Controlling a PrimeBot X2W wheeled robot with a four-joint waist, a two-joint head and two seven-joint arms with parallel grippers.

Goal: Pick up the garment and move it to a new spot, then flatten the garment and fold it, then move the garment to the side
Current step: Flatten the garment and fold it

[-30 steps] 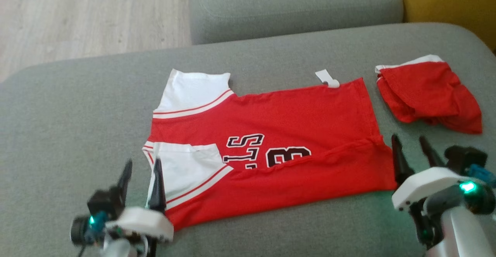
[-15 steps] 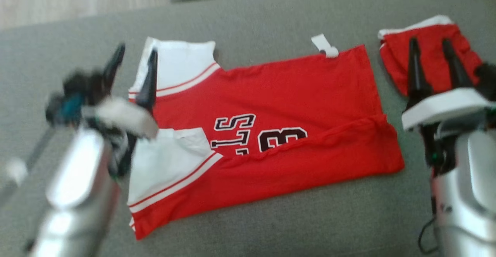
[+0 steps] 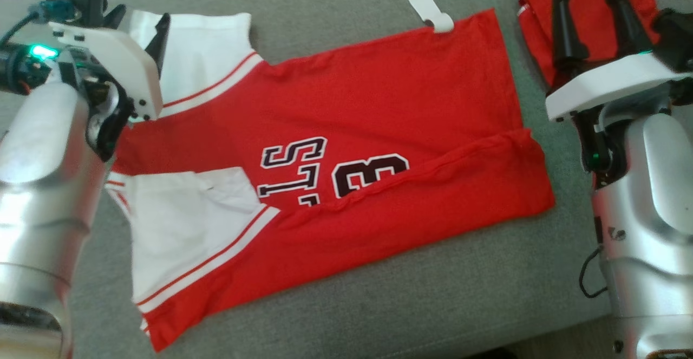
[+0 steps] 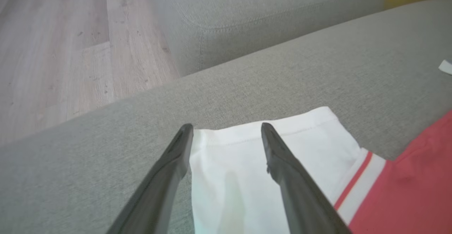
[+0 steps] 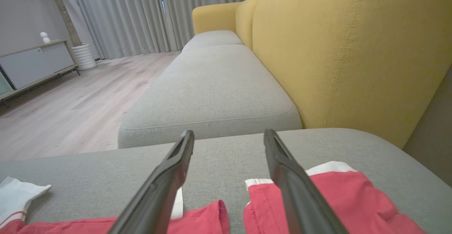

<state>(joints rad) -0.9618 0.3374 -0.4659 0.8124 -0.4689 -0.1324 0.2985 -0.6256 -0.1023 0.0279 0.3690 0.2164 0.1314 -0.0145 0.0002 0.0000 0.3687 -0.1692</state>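
1. Laundry duty on a sofa: a red jersey [image 3: 352,104] with white sleeves and black-and-white lettering lies spread flat on a broad grey fabric sofa cushion [image 3: 379,305] directly in front of the robot, collar end to its left and hem to its right
2. Its near long edge is turned over toward the middle, with the near white sleeve [image 3: 184,223] lying on top and the fold line cutting across the foot of the lettering; the far half, where a small white tag [image 3: 430,12] pokes out at the hem corner, is unfolded
3. The left gripper [image 4: 226,128] hovers over the far white sleeve [image 3: 206,56], its two dark fingers spread wide and pinching nothing
4. The right gripper [image 5: 228,132] hangs above the gap between the jersey's far hem corner and a crumpled red garment [image 3: 587,12] with white trim lying just beside it on the cushion; its fingers are likewise spread and empty
5. Judged from the lay of the cloth, the move and the flattening look done and the folding is about a third of the way along: the far edge has yet to come over, a crosswise fold or two would follow, and the final shift to the side is not yet begun
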